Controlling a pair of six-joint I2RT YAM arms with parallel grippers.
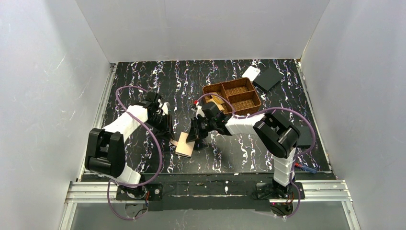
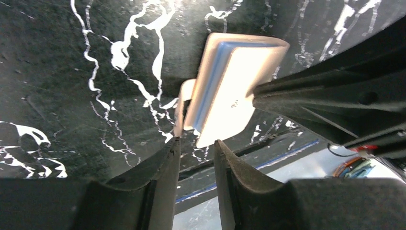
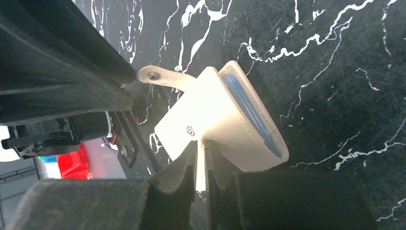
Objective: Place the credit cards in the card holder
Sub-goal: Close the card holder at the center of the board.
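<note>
The right pincer (image 3: 201,160) is clamping one thin tan leaf of the holder (image 3: 225,120), its jaws closed on that leaf's edge. The holder is therefore hanging folded over the table (image 3: 335,72), near the front edge and between the two arms; whether a corner is touching the table I cannot tell. The left pincer (image 2: 196,148) is sitting just beside it with its jaws narrowly apart and nothing between them. One of its fingertips is close to the snap strap (image 2: 183,103) that is sticking out from the holder's side. The holder is looking light, soft and floppy: its leaves are splaying and showing a blue lining, so a one-edge grip is likely letting it swing. A firmer second hold would be on the free leaf or the spine, not the thin strap, to spread the slots. The cards (image 1: 216,100) are possibly the pale yellowish pieces lying in the left compartment of the basket (image 1: 225,85), though that view is too small to be sure. Being thin, stiff and slick, they are probably best pinched by a short edge.
</note>
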